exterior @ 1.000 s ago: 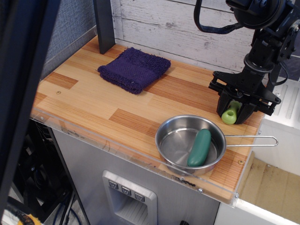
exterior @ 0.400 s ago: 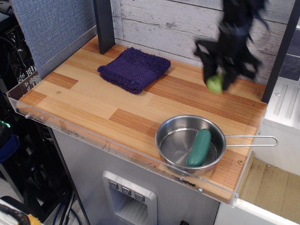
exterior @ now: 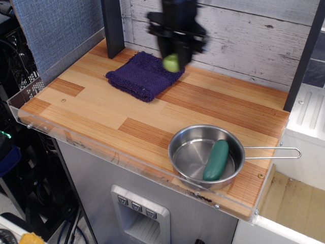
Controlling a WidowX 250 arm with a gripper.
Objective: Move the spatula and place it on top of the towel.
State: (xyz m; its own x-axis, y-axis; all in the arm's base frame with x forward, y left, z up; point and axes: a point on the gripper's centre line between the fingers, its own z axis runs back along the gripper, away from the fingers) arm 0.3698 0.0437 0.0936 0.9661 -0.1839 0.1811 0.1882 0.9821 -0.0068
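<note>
The dark purple towel [exterior: 144,75] lies at the back left of the wooden tabletop. My black gripper [exterior: 174,55] hangs above the towel's right edge, blurred by motion. It is shut on the spatula [exterior: 171,63], of which only the lime-green handle end shows below the fingers. The grey blade is hidden inside the gripper. The spatula is held in the air, above the towel and not touching it.
A steel pan [exterior: 192,153] with a long wire handle stands at the front right and holds a dark green pickle-shaped thing [exterior: 216,160]. A dark post [exterior: 112,26] rises behind the towel. A clear plastic lip [exterior: 101,147] edges the table's front.
The gripper has carried the spatula from the right side of the table, up and leftward along the back wall, to above the towel's right edge.
</note>
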